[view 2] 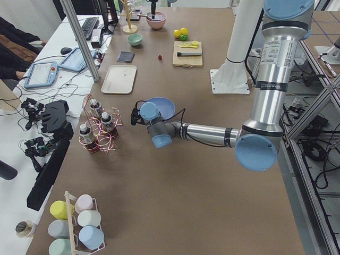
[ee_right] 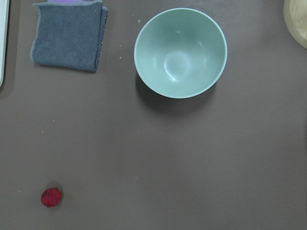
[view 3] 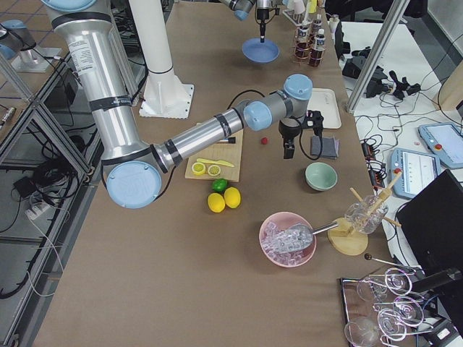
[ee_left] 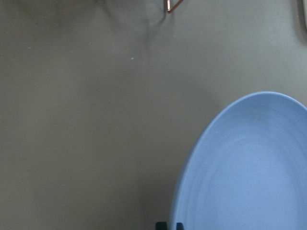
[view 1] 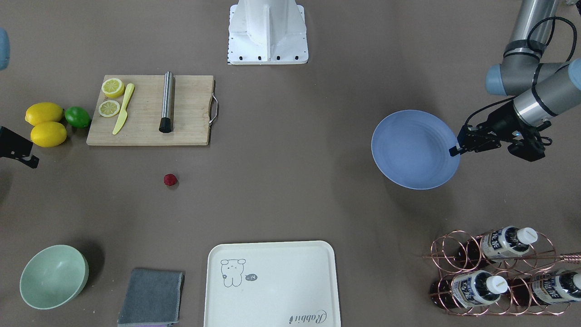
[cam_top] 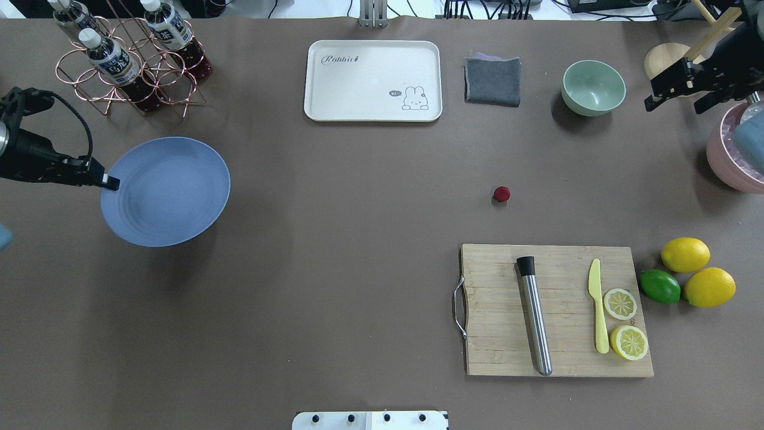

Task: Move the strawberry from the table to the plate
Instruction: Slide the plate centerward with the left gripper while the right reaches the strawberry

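Bare worktop (cam_top: 358,239) surrounds the strawberry (cam_top: 501,193) on every side; the cutting board (cam_top: 555,310) stands nearest, toward the robot's edge. The middle stretch across to the plate (cam_top: 173,197) lies open. The bottle rack (cam_top: 128,83) in the far left corner crowds the plate, and the left gripper (cam_top: 112,184) clamps its outer rim.

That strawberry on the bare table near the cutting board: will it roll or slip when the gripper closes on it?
The strawberry is small and roundish, so a sideways nudge would probably roll it across the flat table. Its bumpy skin may help grip. Being tiny, it likely weighs little.
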Robot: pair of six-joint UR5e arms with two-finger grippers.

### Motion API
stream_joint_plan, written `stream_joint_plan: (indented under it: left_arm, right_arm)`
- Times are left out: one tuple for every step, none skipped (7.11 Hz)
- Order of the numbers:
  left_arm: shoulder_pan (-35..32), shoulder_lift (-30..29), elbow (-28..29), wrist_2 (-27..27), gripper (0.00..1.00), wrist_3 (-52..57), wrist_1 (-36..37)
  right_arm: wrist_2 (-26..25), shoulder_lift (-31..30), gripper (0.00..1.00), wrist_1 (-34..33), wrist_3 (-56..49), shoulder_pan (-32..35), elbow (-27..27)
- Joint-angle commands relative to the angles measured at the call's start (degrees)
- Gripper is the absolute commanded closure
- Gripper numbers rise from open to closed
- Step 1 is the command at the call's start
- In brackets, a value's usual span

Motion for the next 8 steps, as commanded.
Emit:
stream_joint_plan:
  left_arm:
    - [6.3,-3.0,-10.8,5.9,1.0,-9.6,10.2]
    - [11.0,-4.2,-15.6,11.2,1.0,-12.8,16.0]
    - [16.6,-8.7,-16.9,17.7,1.0,-17.8,20.5]
    - [21.8,-12.2,-17.0,23.5,1.0,-21.5,23.3]
    - [25.6,-13.8,-16.7,27.3,1.0,-24.3,23.6]
    - [29.3,-15.4,-16.4,31.4,1.0,-25.3,24.7]
    - [32.9,-16.5,-15.3,35.6,1.0,-25.3,25.4]
    - [34.0,-17.0,-14.3,37.1,1.0,-25.3,25.4]
  right_arm:
    - [-4.2,3.8,0.0,0.3,8.2,-6.6,-0.1]
    - [-6.5,3.9,0.0,3.2,12.0,-9.3,-0.4]
    - [-8.7,3.5,0.0,9.8,17.7,-12.4,-2.0]
    - [-11.3,4.0,0.0,13.4,21.4,-16.1,-4.0]
    - [-14.6,4.7,0.0,13.8,23.0,-19.7,-4.3]
    - [-15.4,4.9,0.0,13.9,23.4,-21.9,-5.0]
    - [-16.4,5.1,0.0,13.9,24.0,-23.6,-5.5]
    - [-18.2,5.4,0.0,13.9,24.6,-25.1,-5.9]
